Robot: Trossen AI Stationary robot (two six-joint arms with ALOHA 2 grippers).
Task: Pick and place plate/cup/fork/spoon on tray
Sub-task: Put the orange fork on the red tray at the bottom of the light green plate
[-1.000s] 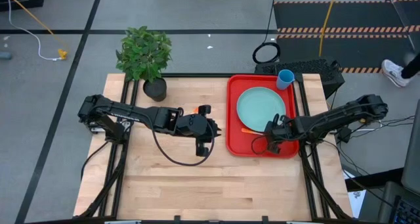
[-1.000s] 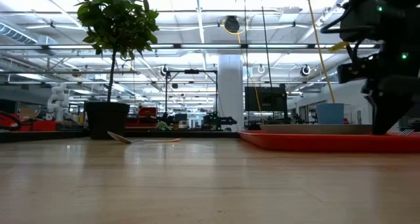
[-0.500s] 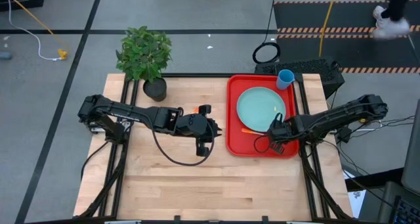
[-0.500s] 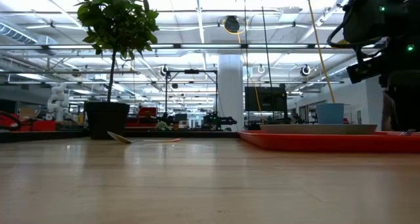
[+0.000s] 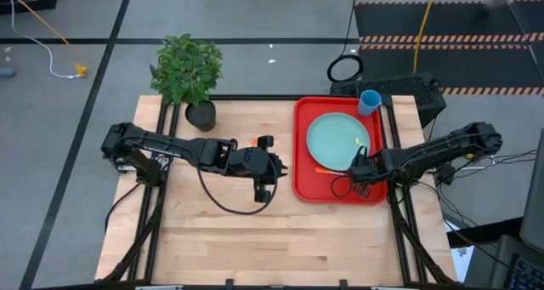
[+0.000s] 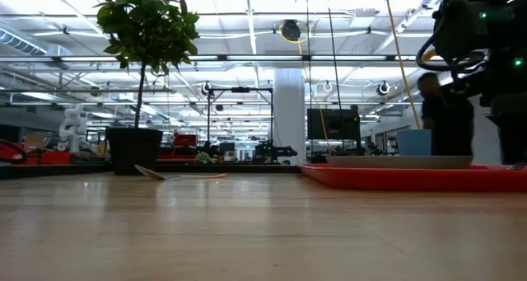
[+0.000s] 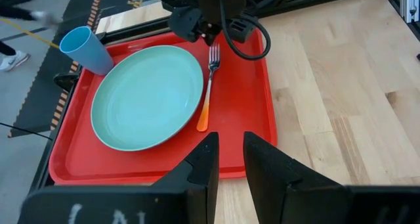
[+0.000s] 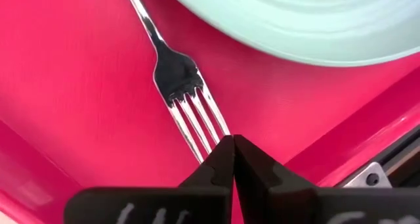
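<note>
Fork point(image 7: 209, 76) lies flat on tray point(image 7: 249, 112) beside plate point(image 7: 147, 96), tines toward right fingers point(image 8: 230, 159), which sit pressed together, empty, just above them. Spoon point(image 6: 169, 175) remains on worktop near the far edge by the plant pot; left fingers point(image 7: 226, 161), slightly spread, are nearer.

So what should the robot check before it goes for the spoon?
1. Plate on the tray: ok.
2. Cup on the tray, in a corner: ok.
3. Fork lying flat on the tray beside the plate: ok.
4. Spoon on the tray: not ok. It lies on the table near the plant pot.
5. Left gripper empty with fingers open: ok.
6. Right gripper clear of the fork: cannot tell. Its fingers are shut right at the tines.
</note>
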